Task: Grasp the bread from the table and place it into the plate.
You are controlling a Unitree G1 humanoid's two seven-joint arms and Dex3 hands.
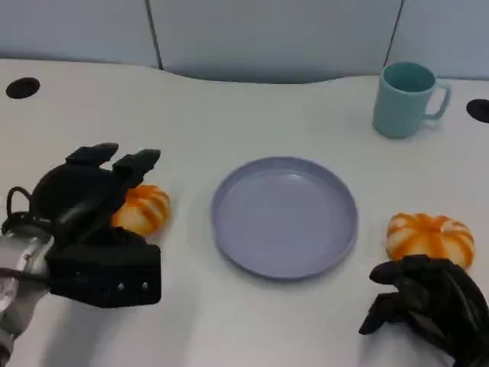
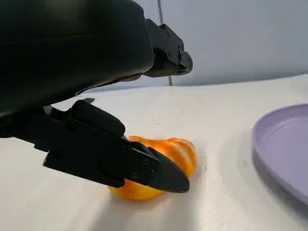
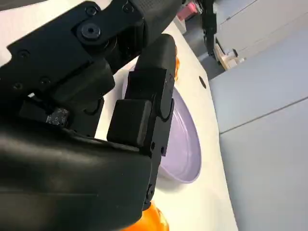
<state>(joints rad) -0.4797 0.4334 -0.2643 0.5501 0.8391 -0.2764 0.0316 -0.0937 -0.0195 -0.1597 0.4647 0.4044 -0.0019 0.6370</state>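
Note:
A lavender plate (image 1: 284, 218) lies in the middle of the white table, with nothing in it. One orange pumpkin-shaped bread (image 1: 144, 208) sits to its left, a second bread (image 1: 430, 237) to its right. My left hand (image 1: 92, 191) hovers over the left bread with its fingers spread. In the left wrist view one finger (image 2: 120, 156) lies low in front of that bread (image 2: 178, 154), the other stands high above it, and the plate (image 2: 284, 144) is beyond. My right hand (image 1: 428, 306) hovers just in front of the right bread, fingers curled and holding nothing.
A teal mug (image 1: 405, 99) stands at the back right, beyond the plate. Two dark round holes (image 1: 23, 88) mark the tabletop's far corners. A pale wall panel runs behind the table. The right wrist view shows the plate (image 3: 185, 144) past my right hand's fingers (image 3: 144, 96).

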